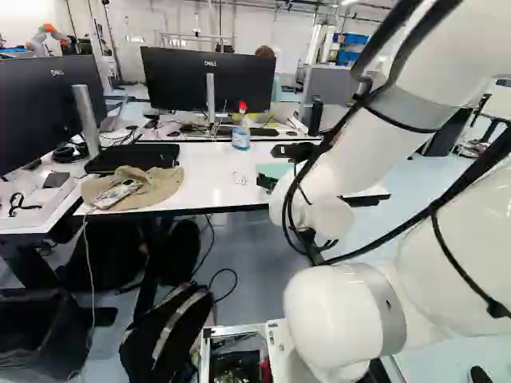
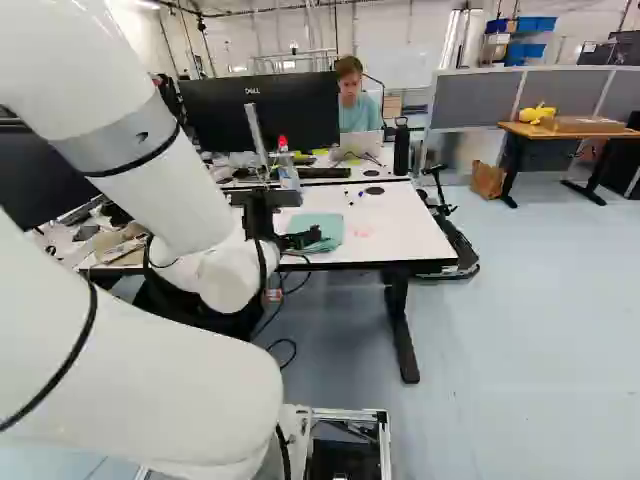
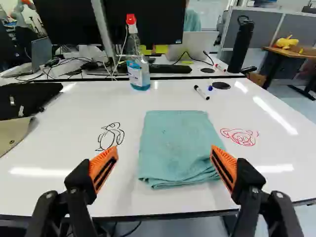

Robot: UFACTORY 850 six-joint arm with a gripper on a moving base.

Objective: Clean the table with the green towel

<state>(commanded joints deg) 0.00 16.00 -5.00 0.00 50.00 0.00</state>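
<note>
Two drawings (image 3: pixel 239 137) flank one folded towel (image 3: pixel 177 143) on one table (image 3: pixel 59 143).

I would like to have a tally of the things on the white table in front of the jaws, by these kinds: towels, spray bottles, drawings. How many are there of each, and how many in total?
Towels: 1 (green towel)
Spray bottles: 1 (spray bottle)
Drawings: 2 (black drawing, red drawing)
Total: 4

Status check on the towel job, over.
Gripper open. Green towel flat ahead, between the fingertips, not gripped. Black drawing and red drawing unwiped. Nothing blocking towel.
</note>
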